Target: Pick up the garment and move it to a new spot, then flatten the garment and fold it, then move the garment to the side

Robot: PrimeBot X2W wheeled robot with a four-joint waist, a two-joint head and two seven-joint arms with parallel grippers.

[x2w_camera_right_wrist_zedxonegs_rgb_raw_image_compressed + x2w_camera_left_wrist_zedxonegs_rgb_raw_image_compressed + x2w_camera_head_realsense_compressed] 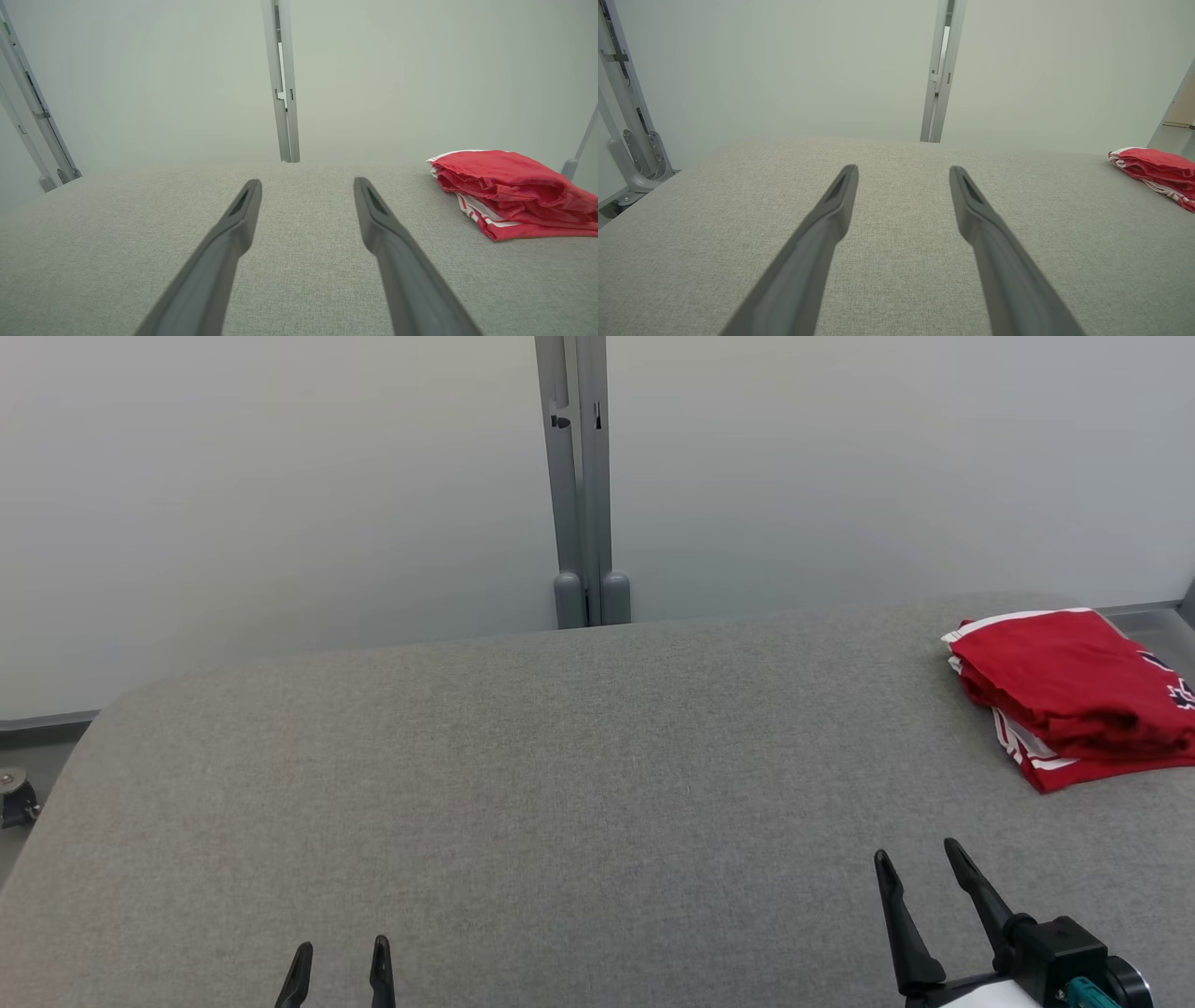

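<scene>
Head view: a grey fabric-covered counter (560, 784) with rounded far corners spans the picture. Behind it stand pale, plain wall panels, joined at a grey upright post (583, 476) that meets the counter's far edge near the middle. A small caster (14, 795) sits on the floor past the counter's left corner. The red garment (1074, 695), folded into a thick bundle with white trim, lies at the far right of the counter, cut off by the picture's right edge. The left gripper (342, 945) shows at the bottom left, and the right gripper (915, 849) at the lower right, short of the garment and apart from it. Both have their jaws spread and hold nothing.

Left wrist view: the left gripper (903, 169) hangs over bare counter (691, 233), jaws wide apart with only woven cloth between them. The garment (1157, 172) lies well off to the right. A grey metal frame (626, 116) stands at the left.

Right wrist view: the right gripper (306, 182) is also above bare counter (93, 242), jaws parted and empty. The garment (509, 191) rests ahead and to the right, its layered folds and white stripes showing.
</scene>
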